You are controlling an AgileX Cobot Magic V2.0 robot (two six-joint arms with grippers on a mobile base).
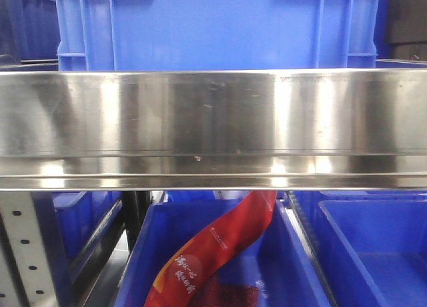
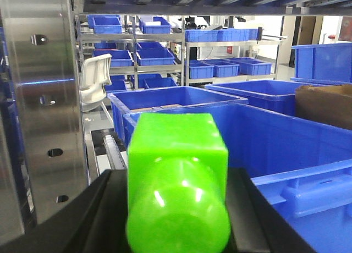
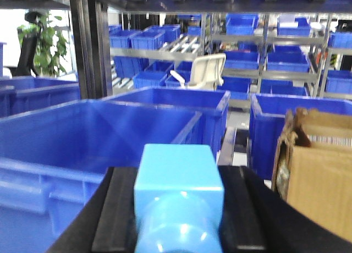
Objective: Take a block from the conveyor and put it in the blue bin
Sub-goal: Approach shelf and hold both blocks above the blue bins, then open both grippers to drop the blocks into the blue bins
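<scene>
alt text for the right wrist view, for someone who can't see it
A light-blue block sits clamped between the right gripper's black fingers, close to the camera. Beyond it stand large blue bins, a cardboard box at right, and shelving full of more blue bins behind.

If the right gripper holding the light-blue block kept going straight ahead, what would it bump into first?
Probably the big blue bin right in front. The right gripper, shut on the light-blue block, points toward that bin's right end, though depth is hard to judge.
</scene>
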